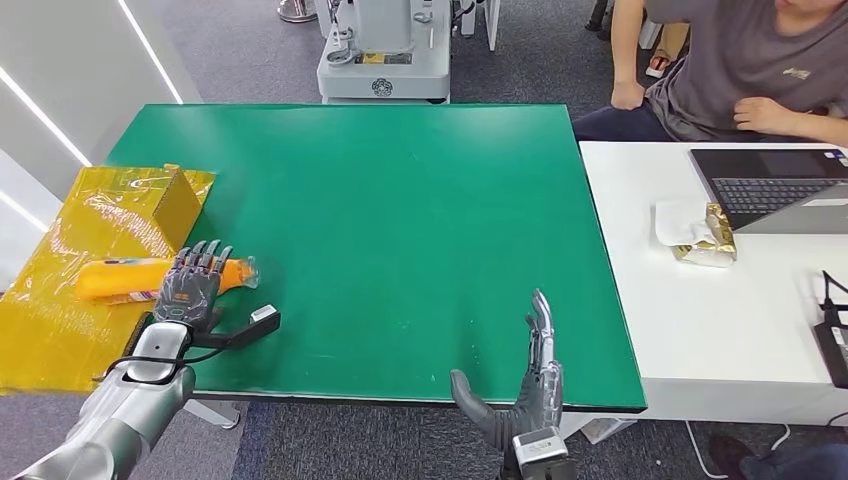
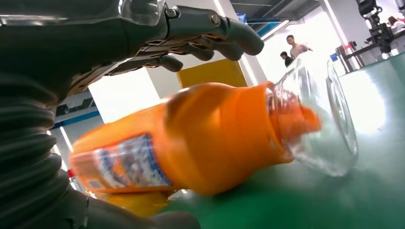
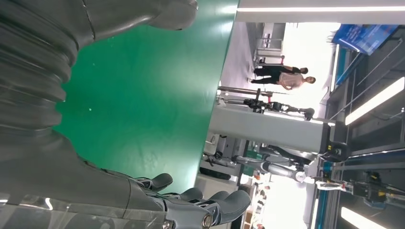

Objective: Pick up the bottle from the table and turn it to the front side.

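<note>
An orange bottle (image 1: 118,279) with a clear cap (image 1: 243,271) lies on its side at the left edge of the green table (image 1: 400,220), partly on a yellow sheet. My left hand (image 1: 190,285) hovers over its neck end, fingers spread. In the left wrist view the fingers (image 2: 210,28) arch above the bottle (image 2: 205,138) with a gap, and the thumb lies below it; its label faces sideways. Held upright at the table's front edge, my right hand (image 1: 525,390) has straight fingers and holds nothing; its wrist view shows the hand (image 3: 71,181) over bare green surface.
A yellow plastic sheet (image 1: 60,320) and a small yellow box (image 1: 178,205) lie at the left. A white table (image 1: 700,330) on the right carries a laptop (image 1: 770,185) and a foil packet (image 1: 708,240); a person (image 1: 740,70) sits behind it. A grey machine base (image 1: 385,60) stands beyond.
</note>
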### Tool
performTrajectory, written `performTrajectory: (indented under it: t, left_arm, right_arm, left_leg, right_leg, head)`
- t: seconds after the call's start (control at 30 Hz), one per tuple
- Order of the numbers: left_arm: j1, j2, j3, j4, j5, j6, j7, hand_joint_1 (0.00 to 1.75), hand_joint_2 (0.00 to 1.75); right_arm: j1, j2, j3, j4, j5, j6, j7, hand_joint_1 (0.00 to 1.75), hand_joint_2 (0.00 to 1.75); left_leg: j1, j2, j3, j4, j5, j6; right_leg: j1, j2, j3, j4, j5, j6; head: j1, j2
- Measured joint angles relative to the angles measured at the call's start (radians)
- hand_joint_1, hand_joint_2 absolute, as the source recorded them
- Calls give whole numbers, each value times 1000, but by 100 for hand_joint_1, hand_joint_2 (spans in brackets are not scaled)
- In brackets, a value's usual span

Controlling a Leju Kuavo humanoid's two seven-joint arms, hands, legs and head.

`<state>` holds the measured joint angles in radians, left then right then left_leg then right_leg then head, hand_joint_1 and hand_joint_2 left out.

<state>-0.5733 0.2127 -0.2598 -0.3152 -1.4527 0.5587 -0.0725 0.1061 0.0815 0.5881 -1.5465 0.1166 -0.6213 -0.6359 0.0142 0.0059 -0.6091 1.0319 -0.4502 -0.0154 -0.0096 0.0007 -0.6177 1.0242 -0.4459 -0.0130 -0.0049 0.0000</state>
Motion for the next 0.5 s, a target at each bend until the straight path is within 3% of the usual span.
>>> performTrajectory:
  t: [0.5]
  left_arm:
    - [0,-6,22,0,1,30,-1,0,175]
  right_arm:
    - [1,-3,3,0,-1,-1,0,0,175]
  left_leg:
    - [0,0,-1,0,0,0]
  right_leg:
    - [0,0,0,0,0,0]
  head:
    - [0,0]
